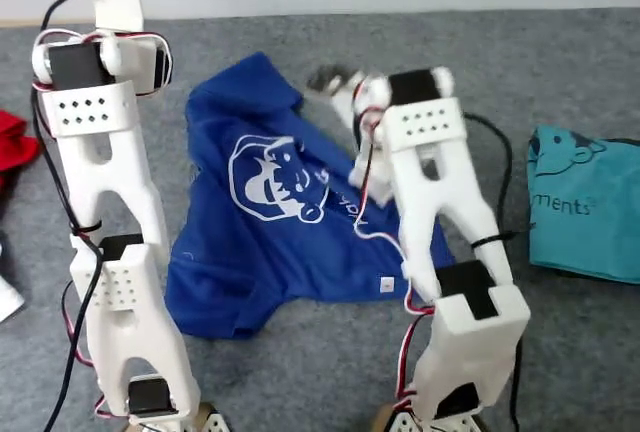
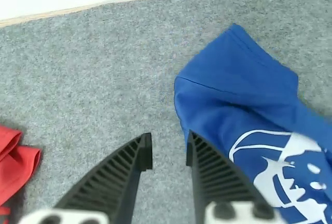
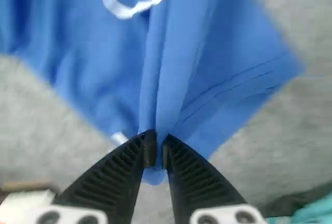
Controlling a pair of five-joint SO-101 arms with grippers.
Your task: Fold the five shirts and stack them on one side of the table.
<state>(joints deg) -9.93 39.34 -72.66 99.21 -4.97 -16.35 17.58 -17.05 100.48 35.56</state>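
1. Closest up, right jaws are pinching a raised ridge of the blue shirt, pressed together on the cloth with fabric bunching between them. They are likely gripping it to drag or lift an edge over for a fold.
2. Nearby, left jaws are standing spread with nothing between them, hanging over the bare grey surface just beside a corner of the blue shirt. They are probably lining up a second grip so both arms are sharing the fold.
3. In the high view the blue shirt is lying rumpled, print up, mid-surface between the left arm and the right arm. It is not lying flat, so the fold is looking barely begun.
4. Whether right jaws are holding a sleeve or a hem is hard to tell, since the high view is blurring that spot.
5. At the right edge the teal shirt is sitting well apart from the blue one, and the red shirt is poking in at the left edge. Both are apparently awaiting their turn.
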